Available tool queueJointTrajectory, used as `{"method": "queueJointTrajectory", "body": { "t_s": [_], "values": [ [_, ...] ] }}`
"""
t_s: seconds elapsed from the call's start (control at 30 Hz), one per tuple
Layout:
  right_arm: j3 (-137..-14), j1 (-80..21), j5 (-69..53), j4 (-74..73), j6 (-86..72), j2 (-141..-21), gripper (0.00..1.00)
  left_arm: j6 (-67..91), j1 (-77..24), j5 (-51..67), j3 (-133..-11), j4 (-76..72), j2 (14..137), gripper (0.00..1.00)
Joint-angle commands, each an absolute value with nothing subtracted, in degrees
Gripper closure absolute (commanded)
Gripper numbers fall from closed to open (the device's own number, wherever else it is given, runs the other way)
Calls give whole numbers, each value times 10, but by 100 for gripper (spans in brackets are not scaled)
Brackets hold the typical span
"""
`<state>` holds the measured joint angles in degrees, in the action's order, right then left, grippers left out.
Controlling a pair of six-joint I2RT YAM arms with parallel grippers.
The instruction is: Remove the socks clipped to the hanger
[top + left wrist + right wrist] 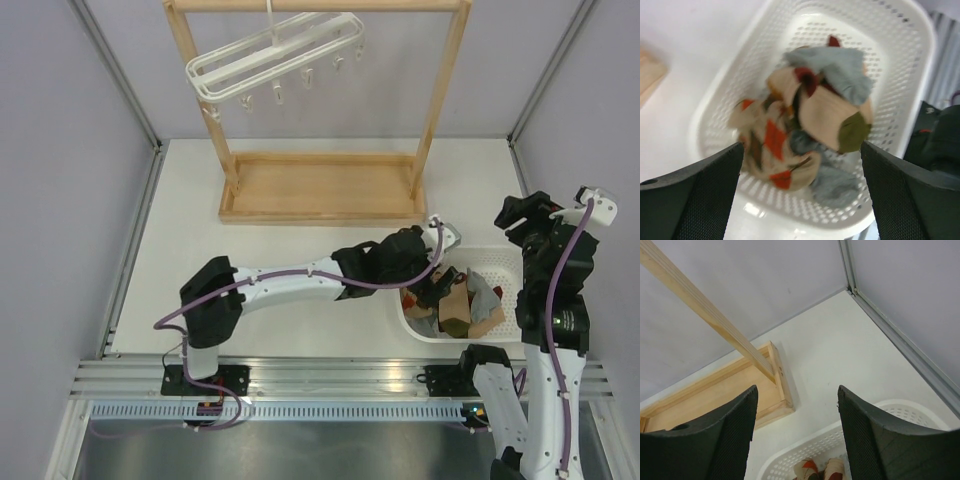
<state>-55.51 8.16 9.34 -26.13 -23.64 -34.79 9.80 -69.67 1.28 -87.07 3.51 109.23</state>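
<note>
At the back of the surface, the wooden rack carries the hanger, its clips all bare. The socks lie heaped in the white basket, so the task looks done. Left fingers gape wide above the heap, holding nothing; right fingers stand apart, empty.

We see a white table carrying two things: a wooden rack standing on its flat base toward the far side, around the middle, and a white perforated basket sitting at the near right, close to the rack's right corner without touching it
</note>
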Motion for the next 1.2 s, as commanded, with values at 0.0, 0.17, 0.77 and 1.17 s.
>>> {"method": "queueJointTrajectory", "body": {
  "t_s": [0.0,0.17,0.77,1.17],
  "values": [
    [-521,84,78,-259,-229,-348,30,83,-686,-139,-801,25,987,0],
    [-473,84,58,-238,-242,-352,31,187,-594,-134,-630,25,852,0],
    [-403,83,14,-213,-247,-339,32,139,-460,-386,-532,241,322,0],
    [-396,83,5,-211,-243,-336,31,107,-460,-439,-461,214,272,0]
  ]
}}
